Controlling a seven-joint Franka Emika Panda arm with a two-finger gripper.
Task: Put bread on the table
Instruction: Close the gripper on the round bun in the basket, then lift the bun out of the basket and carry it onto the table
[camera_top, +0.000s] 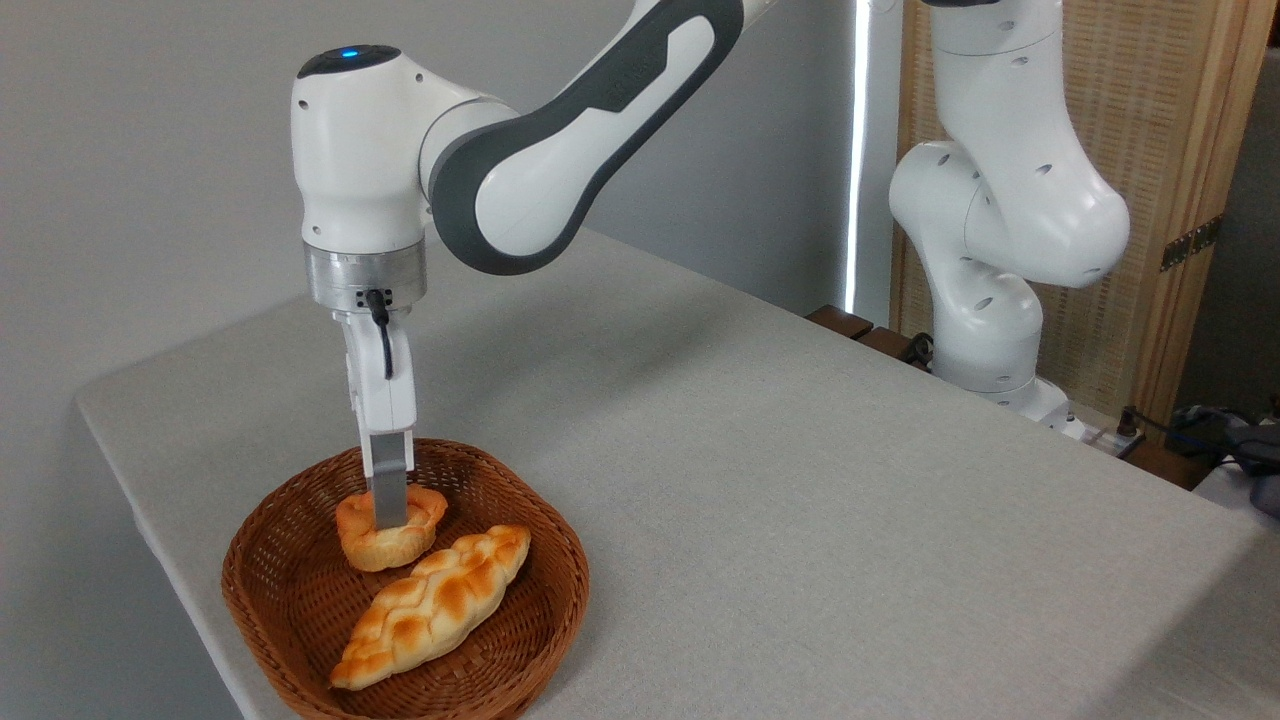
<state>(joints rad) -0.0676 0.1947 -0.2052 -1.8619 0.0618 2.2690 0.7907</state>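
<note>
Fixed camera: braided loaf (432, 606) lies nearest, in front half of wicker basket (270, 560). Behind it, bun (388, 528) sits in same basket, just beside loaf. Tool (389, 505) points straight down onto bun top, one finger (388, 495) visible edge-on; open or closed, cannot tell. Grey surface (760, 480) stretches beyond. Arm base at far right.
</note>
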